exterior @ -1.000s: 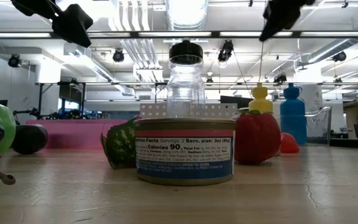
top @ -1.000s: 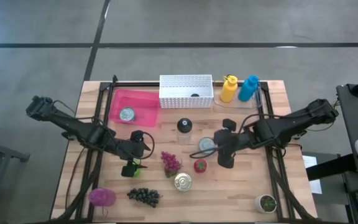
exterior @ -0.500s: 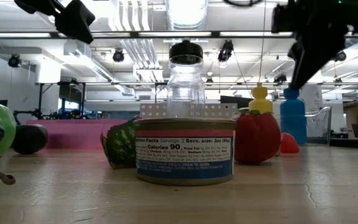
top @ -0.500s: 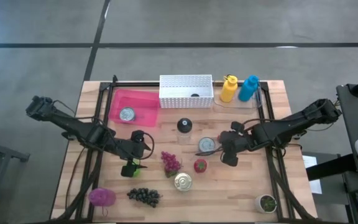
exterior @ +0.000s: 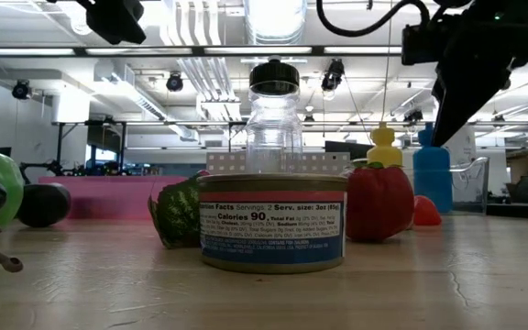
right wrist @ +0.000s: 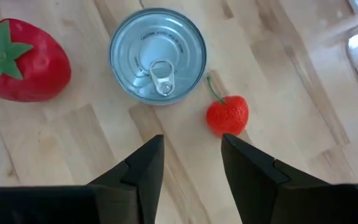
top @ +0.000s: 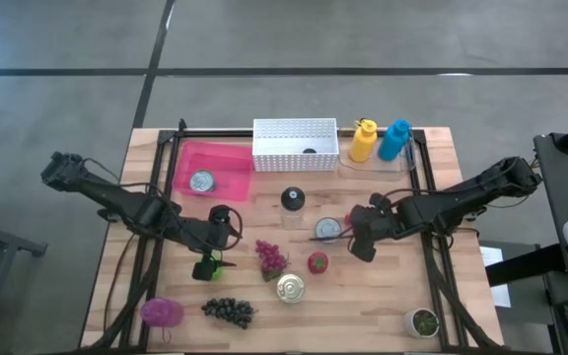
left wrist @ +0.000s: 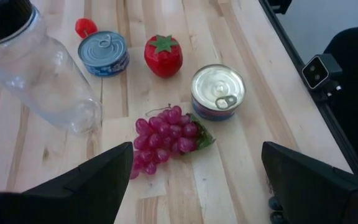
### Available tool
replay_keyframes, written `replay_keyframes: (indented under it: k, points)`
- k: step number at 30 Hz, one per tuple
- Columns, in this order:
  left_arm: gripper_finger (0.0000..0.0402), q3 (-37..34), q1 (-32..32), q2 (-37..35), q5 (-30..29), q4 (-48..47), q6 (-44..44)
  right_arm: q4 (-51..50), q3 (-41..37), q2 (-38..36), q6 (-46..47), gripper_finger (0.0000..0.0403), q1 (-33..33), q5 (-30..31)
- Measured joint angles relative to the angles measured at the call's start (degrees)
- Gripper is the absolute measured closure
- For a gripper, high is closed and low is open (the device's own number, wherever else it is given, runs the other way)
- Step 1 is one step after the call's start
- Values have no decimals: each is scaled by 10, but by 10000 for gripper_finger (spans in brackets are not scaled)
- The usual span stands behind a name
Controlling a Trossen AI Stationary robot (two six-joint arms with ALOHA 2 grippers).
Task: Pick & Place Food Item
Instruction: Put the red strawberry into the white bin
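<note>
The little red cherry lies on the bench, just beside the blue tin. The right gripper hangs right above it, fingers partly open, holding nothing. The left gripper waits wide open above the pink grapes.

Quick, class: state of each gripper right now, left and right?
Left gripper: open, empty, above the red grapes.
Right gripper: open, empty, above the table near the small cherry.

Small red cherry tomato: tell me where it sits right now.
In the right wrist view the small red cherry tomato lies on the wooden table beside the silver-blue can, just ahead of the right gripper, whose fingers are empty.
</note>
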Motion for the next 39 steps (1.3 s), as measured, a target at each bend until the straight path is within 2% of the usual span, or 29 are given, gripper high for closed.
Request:
replay_keyframes:
  k: [3, 6, 14, 21, 30, 36, 39]
  points:
    - [44, 0, 0, 0, 0, 4, 0, 2, 1, 0, -2, 233, -2, 4]
    - [42, 2, 0, 0, 0, 4, 0, 2, 1, 3, -1, 219, -2, 36]
    - [40, 3, 0, 0, 0, 6, 0, 4, 0, 5, -8, 187, -3, 74]
    - [46, 3, 0, 0, 0, 6, 0, 14, -6, 12, -12, 178, -8, 54]
    - [38, 3, 0, 0, 0, 6, -2, 41, -59, 13, -11, 179, -38, 41]
    - [45, 3, 0, 0, 0, 6, -2, 126, -101, 13, -54, 179, -68, 13]
    - [46, 3, 0, 0, 0, 6, -2, 134, -111, 13, -64, 179, -74, 13]
